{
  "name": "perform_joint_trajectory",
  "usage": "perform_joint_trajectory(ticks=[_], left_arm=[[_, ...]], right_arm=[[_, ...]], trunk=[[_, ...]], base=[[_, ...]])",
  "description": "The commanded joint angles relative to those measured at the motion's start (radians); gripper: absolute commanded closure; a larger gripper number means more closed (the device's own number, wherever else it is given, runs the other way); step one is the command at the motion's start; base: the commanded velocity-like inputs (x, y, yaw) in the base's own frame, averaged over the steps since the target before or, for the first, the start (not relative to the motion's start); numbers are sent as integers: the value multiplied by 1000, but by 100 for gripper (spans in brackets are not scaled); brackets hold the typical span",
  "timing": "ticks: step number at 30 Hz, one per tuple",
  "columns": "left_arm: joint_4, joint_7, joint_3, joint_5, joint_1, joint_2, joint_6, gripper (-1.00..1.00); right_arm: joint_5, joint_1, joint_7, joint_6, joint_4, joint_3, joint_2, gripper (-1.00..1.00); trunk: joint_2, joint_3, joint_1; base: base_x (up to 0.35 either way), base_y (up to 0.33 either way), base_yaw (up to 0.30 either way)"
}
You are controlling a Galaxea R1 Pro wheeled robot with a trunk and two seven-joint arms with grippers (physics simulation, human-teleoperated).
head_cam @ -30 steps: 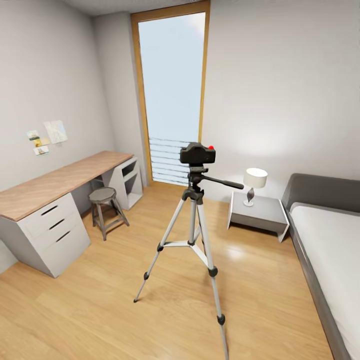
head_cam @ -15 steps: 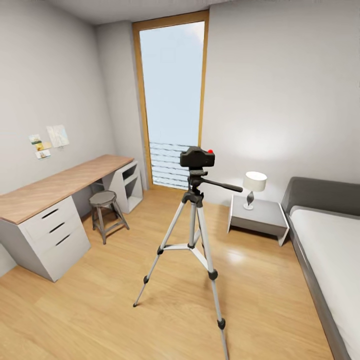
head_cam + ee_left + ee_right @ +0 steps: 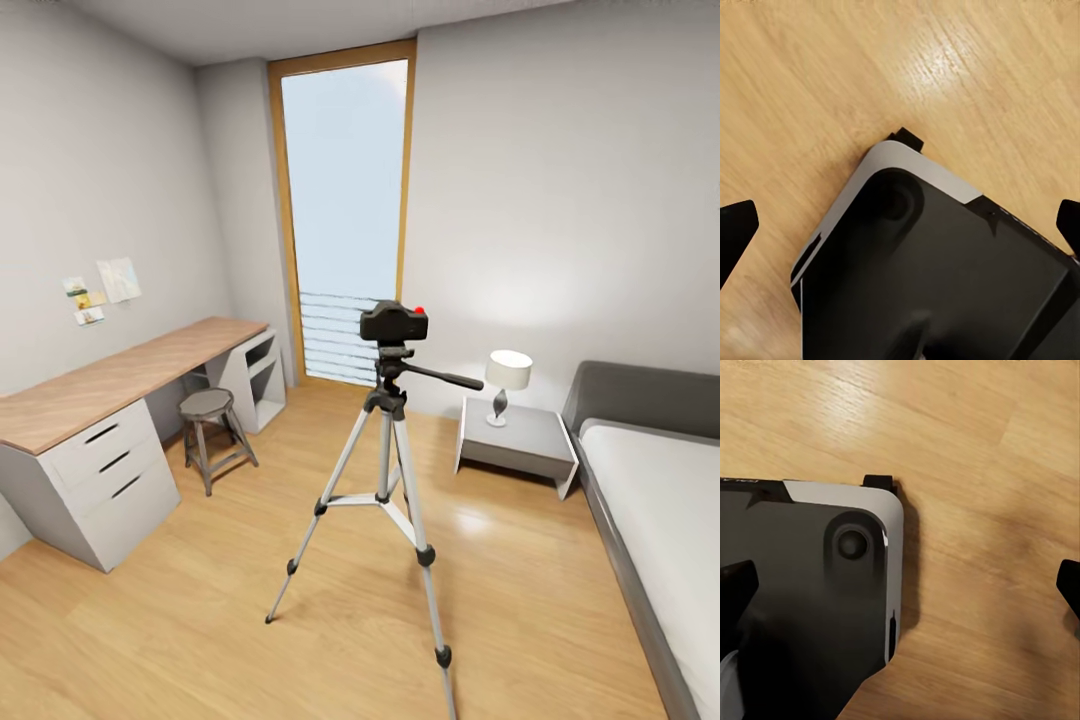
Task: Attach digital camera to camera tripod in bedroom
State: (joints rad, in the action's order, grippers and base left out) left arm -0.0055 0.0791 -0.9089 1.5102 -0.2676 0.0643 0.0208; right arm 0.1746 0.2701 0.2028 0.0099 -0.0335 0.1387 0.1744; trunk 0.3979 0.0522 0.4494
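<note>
The digital camera (image 3: 394, 323), matte black with a red button (image 3: 420, 309), sits on top of the camera tripod (image 3: 385, 470), which stands on the wood floor in the middle of the bedroom. The tripod's pan handle (image 3: 445, 377) points right. In the left wrist view my left gripper (image 3: 900, 229) is open, its black fingertips (image 3: 735, 236) wide apart above the robot's own base (image 3: 945, 285) and the floor. My right gripper (image 3: 901, 585) is open too, fingertips (image 3: 736, 585) at the picture's edges, with nothing between them.
A wood-topped desk (image 3: 120, 375) with drawers runs along the left wall, a grey stool (image 3: 208, 405) beside it. A tall window (image 3: 345, 220) is behind the tripod. A nightstand (image 3: 520, 435) with a lamp (image 3: 508, 372) and a grey bed (image 3: 660, 480) are on the right.
The whole head picture has shifted: more ceiling shows and the room looks a little farther off, so the camera has moved. The digital camera stays on the tripod.
</note>
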Motion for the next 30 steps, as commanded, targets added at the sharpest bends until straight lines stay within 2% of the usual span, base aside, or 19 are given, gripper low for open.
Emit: perform_joint_trajectory(ticks=[1, 30], left_arm=[[-1, 4, -8, 7, -1, 0, 2, -100], [-1, 4, -8, 7, -1, 0, 2, -100]], right_arm=[[10, 1, 2, 1, -2, 9, 0, -100], [10, -14, -2, -7, -1, 9, -4, -100]], trunk=[[2, 1, 1], [2, -47, 1]], base=[[0, 0, 0], [0, 0, 0]])
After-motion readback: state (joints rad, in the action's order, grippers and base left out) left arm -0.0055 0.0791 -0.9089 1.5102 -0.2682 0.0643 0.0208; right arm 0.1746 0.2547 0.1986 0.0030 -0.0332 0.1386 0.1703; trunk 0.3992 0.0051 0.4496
